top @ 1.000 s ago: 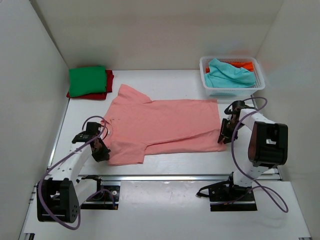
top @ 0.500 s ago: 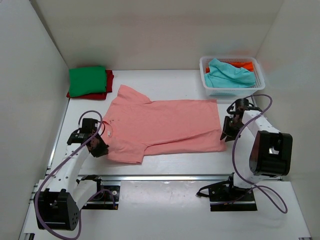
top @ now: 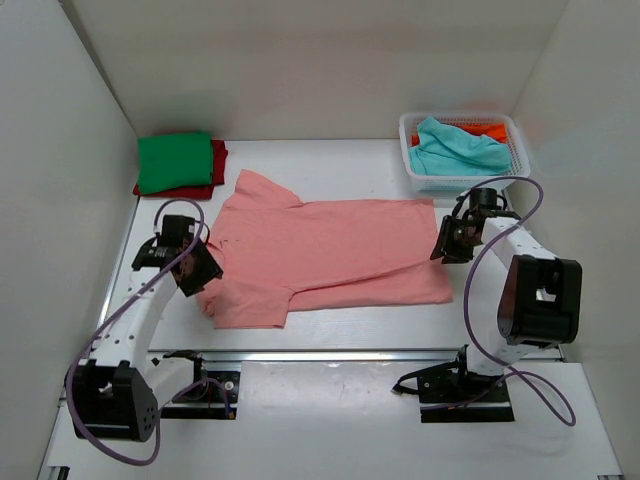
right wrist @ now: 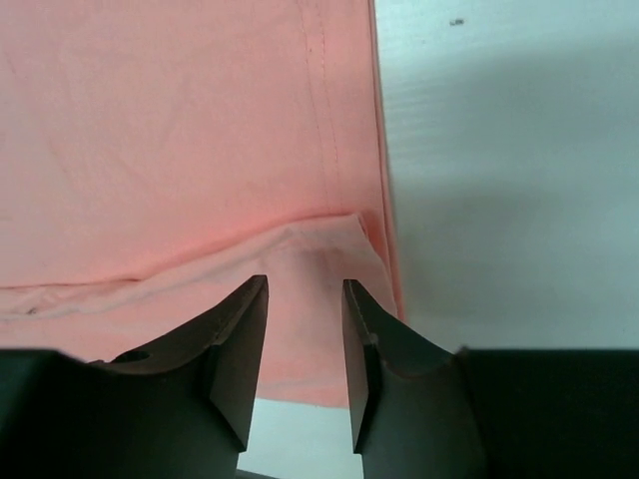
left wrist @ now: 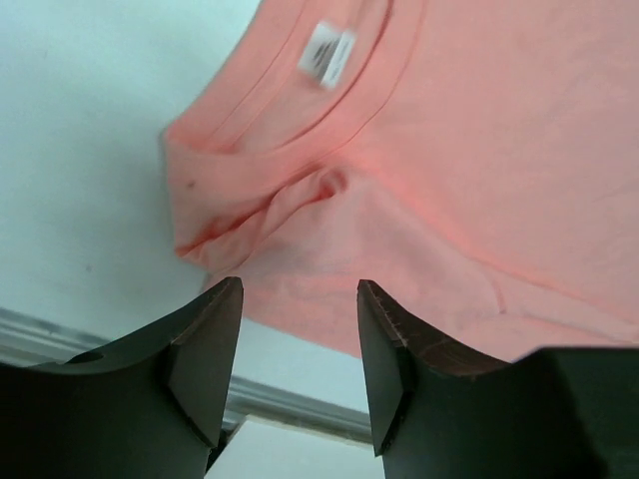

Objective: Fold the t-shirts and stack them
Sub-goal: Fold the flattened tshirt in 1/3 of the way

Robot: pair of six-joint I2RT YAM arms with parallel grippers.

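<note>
Salmon shirt [top: 330,250] lies spread; left hand [left wrist: 300,291] at the collar [left wrist: 300,130] and right hand [right wrist: 306,284] at the hem [right wrist: 379,150], both apart, should pinch together and lift evenly.

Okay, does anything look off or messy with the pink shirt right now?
Three things. The pink shirt is puckered into a ridge beside its collar, just ahead of the left claw. At the hem, by the right claw, a corner flap looks doubled over. A long fold also runs across its near side.
</note>
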